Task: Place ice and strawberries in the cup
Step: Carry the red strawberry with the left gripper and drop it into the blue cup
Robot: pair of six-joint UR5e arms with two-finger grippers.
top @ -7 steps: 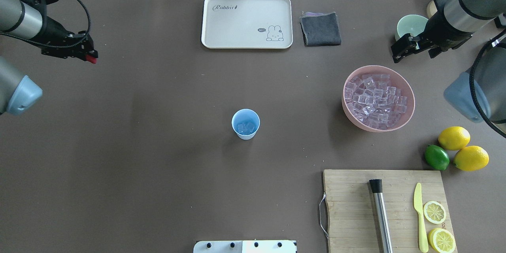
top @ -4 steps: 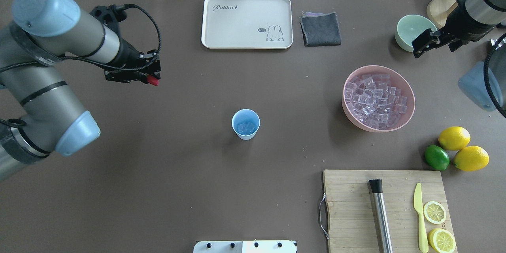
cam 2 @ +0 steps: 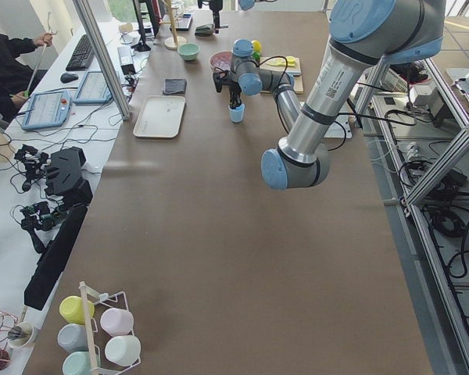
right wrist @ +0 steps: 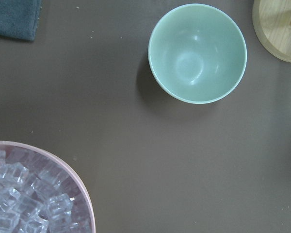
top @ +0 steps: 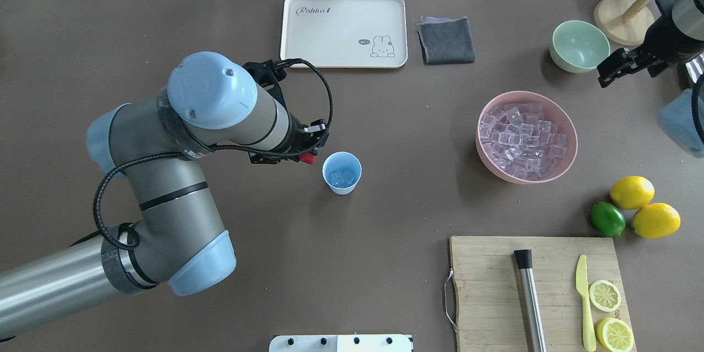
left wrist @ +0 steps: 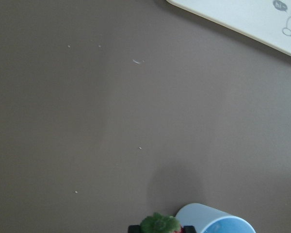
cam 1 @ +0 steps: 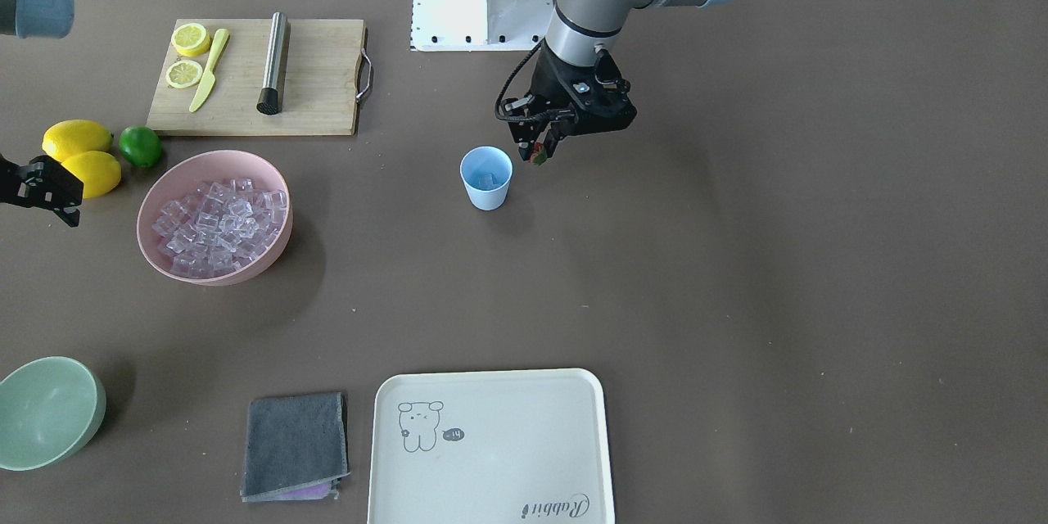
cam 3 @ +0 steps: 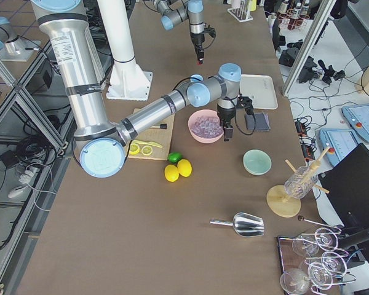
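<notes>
Red strawberry point(top: 307, 159), green cap toward the wrist camera, pinched in the left gripper point(top: 306, 157), whose fingers are drawn narrow on it. Berry hangs just beside the rim of the light-blue cup point(top: 342, 191), on the robot's left of it. A few ice point(top: 342, 177) cubes lie in the cup's bottom; many more fill the pink bowl point(top: 572, 137), well apart. Right gripper point(top: 608, 69) hangs near the pale green bowl point(top: 577, 44), fingers apart, holding nothing.
</notes>
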